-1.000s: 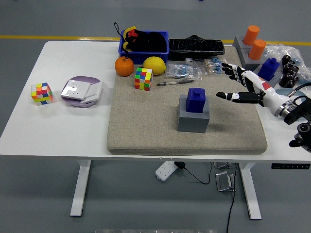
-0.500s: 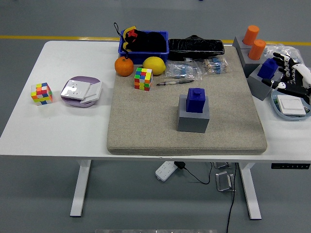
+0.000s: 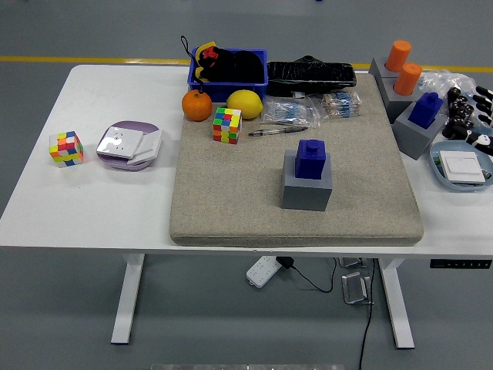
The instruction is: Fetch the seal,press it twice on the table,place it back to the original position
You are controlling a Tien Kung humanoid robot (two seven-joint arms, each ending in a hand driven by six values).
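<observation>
The blue seal (image 3: pixel 312 158) stands upright on its grey block (image 3: pixel 306 190) in the middle of the beige mat (image 3: pixel 231 200). Nothing touches it. Only the tips of my right hand (image 3: pixel 485 116) show at the picture's right edge, far to the right of the seal. Its fingertips (image 3: pixel 484 141) are spread and hold nothing. My left arm is out of the picture.
A second blue seal (image 3: pixel 425 109) and two orange ones (image 3: pixel 399 55) stand on grey blocks at the back right. A blue dish (image 3: pixel 448 171) lies at the right edge. A pen (image 3: pixel 277 131), Rubik's cube (image 3: pixel 227 125), lemon (image 3: pixel 245 104) and orange (image 3: pixel 196 105) lie behind the seal.
My right hand has pulled back to the right, from beside the seal on the mat to the picture's edge. The seal has stayed on its block.
</observation>
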